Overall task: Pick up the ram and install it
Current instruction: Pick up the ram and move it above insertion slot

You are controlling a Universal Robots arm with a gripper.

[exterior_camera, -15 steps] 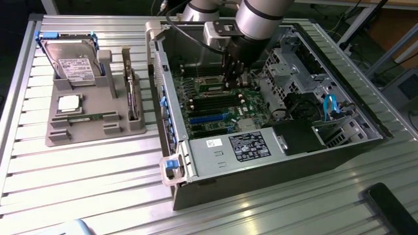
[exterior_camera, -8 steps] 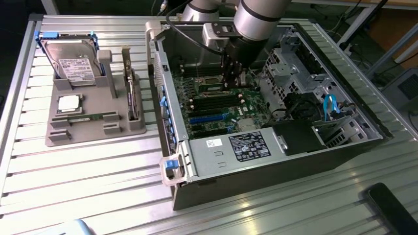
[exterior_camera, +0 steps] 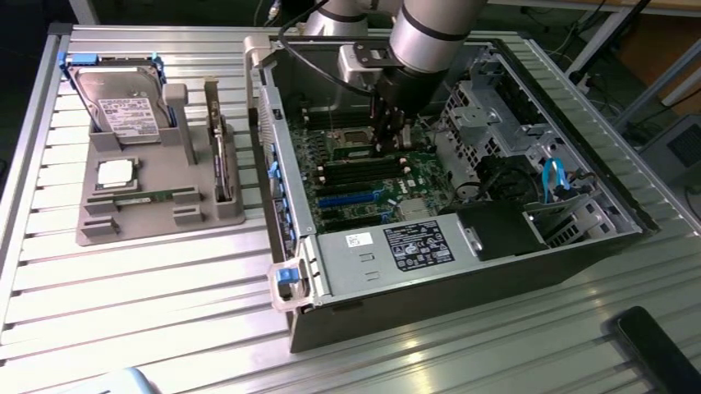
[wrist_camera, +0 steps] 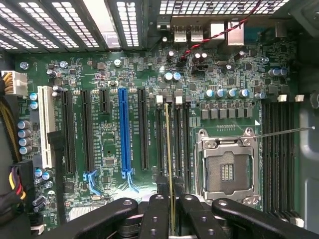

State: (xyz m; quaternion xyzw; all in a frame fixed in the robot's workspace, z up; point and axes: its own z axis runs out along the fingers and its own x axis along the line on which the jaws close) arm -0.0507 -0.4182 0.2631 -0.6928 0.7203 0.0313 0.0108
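- The black two-fingered gripper [wrist_camera: 172, 219] is closed narrowly on the ram [wrist_camera: 168, 149], a long, thin green circuit-board stick seen edge-on.
- The ram hangs just beside the empty silver processor socket [wrist_camera: 227, 167]. It is over the bank of black memory slots [wrist_camera: 178, 139], on the socket's side that faces the long blue expansion slot [wrist_camera: 124, 132].
- Whether the stick's lower edge touches a slot or hangs above it cannot be told.
- The slots beside the socket lie close together. A slight sideways offset could land the edge on the ridge between two of them, and pressing there would likely bend the board or scrape its contacts.
- If the stick leans along its length, one end would probably seat first and jam.
- The small white latches [wrist_camera: 169, 98] at the slot ends must stand swung out. A latch left in would block the stick.
- The notch orientation cannot be read. A reversed stick would refuse to enter, and force would damage it.
- The fingers grip only the thin faces, so the stick may slide between them under a downward push.
- Drift toward the socket risks touching its exposed contacts.
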